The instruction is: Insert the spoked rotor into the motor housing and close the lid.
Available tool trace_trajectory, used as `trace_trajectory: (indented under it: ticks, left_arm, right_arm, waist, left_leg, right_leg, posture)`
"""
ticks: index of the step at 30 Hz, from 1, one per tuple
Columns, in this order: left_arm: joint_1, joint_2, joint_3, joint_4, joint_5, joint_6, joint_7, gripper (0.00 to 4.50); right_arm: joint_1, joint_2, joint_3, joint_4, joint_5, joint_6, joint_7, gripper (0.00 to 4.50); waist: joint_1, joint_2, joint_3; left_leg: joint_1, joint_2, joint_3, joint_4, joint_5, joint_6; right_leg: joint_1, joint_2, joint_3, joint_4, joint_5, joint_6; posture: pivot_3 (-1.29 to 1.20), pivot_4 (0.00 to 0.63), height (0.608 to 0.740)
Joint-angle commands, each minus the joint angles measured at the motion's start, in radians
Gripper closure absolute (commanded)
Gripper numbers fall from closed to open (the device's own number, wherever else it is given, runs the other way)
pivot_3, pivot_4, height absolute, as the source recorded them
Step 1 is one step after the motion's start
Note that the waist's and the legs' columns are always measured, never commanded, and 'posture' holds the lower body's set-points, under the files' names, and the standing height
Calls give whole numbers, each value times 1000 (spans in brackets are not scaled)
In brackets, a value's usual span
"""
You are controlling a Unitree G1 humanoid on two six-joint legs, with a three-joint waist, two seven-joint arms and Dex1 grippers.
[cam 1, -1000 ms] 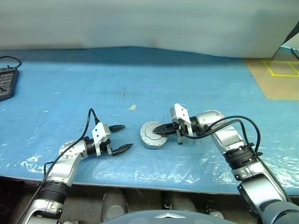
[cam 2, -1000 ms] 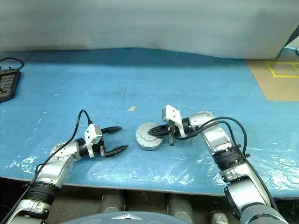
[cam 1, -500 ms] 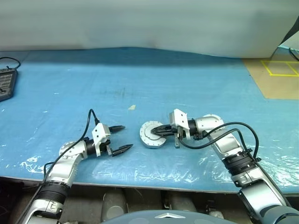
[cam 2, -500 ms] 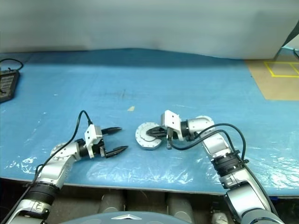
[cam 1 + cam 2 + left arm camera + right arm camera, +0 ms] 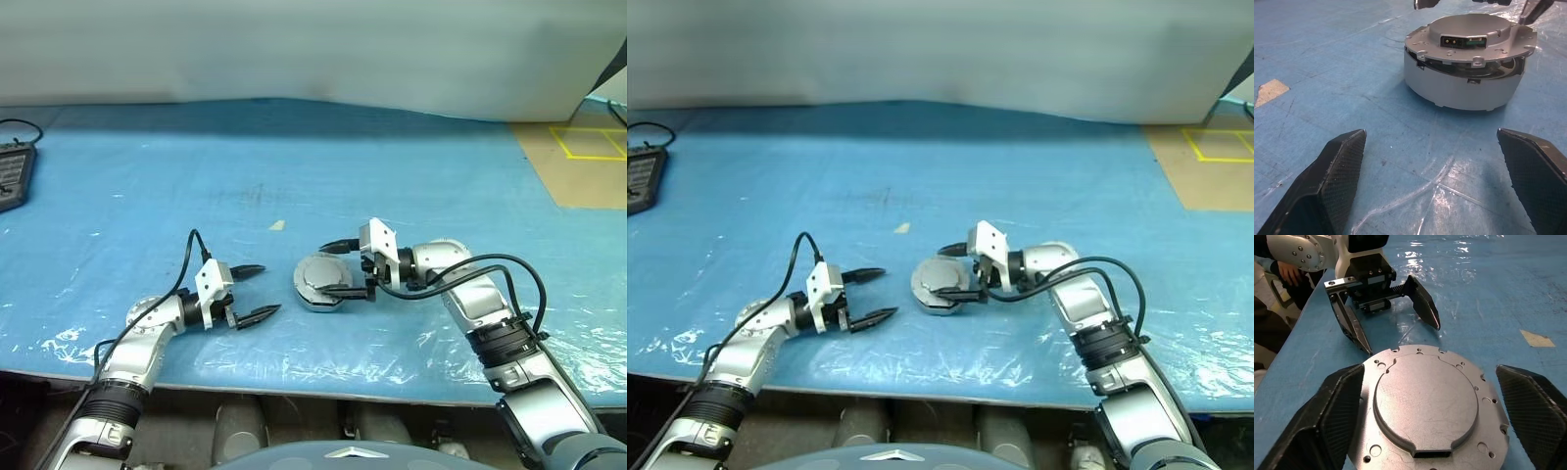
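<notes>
On the blue table (image 5: 147, 166), the lid (image 5: 1425, 404) sits tilted on the motor housing (image 5: 1464, 90) with a gap beneath, so assembly isn't finished. Right gripper (image 5: 336, 268) straddles it with fingers spread, gripping nothing; left gripper (image 5: 253, 291) waits nearby, released too.

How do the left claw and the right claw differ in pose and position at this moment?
The right claw straddles the motor housing, one finger on each side; the left claw stands apart from it, over bare blue table cover. The right claw points toward the robot's left, the left claw toward its right, so they face each other. Both are open and hold nothing.
</notes>
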Motion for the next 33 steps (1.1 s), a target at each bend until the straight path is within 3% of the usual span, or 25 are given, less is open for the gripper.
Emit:
trace_trajectory:
  ticks: [1, 8, 11, 14, 33]
  left_arm:
    - [2, 5, 0, -45, -1, 3, 1, 0]
    - [0, 2, 0, -42, 4, 2, 4, 0]
    - [-3, 1, 2, -36, 5, 1, 4, 0]
    - [0, 2, 5, -40, 4, 4, 6, 0]
    - [17, -2, 3, -76, 2, 26, 22, 0]
  right_arm:
    - [8, -4, 3, -23, 4, -20, 8, 12]
    - [14, 6, 20, 50, -14, -36, 11, 12]
    - [16, 8, 27, 69, -23, -39, 7, 610]
    - [22, 6, 35, 70, -32, -47, 10, 1551]
    - [-10, -26, 85, 18, -124, -66, -13, 1555]
  waist:
    - [0, 0, 0]
    - [0, 0, 0]
    - [0, 0, 0]
    - [0, 0, 0]
    - [-3, 0, 0]
  left_leg:
    - [0, 0, 0, 0, 0, 0]
    - [0, 0, 0, 0, 0, 0]
    - [0, 0, 0, 0, 0, 0]
    - [0, 0, 0, 0, 0, 0]
    - [1, 0, 0, 0, 0, 0]
  right_leg:
    - [0, 0, 0, 0, 0, 0]
    - [0, 0, 0, 0, 0, 0]
    - [0, 0, 0, 0, 0, 0]
    - [0, 0, 0, 0, 0, 0]
    - [0, 0, 0, 0, 0, 0]
  posture:
    - [0, 150, 740]
    - [0, 150, 740]
    - [0, 150, 740]
    - [0, 150, 740]
    - [0, 150, 740]
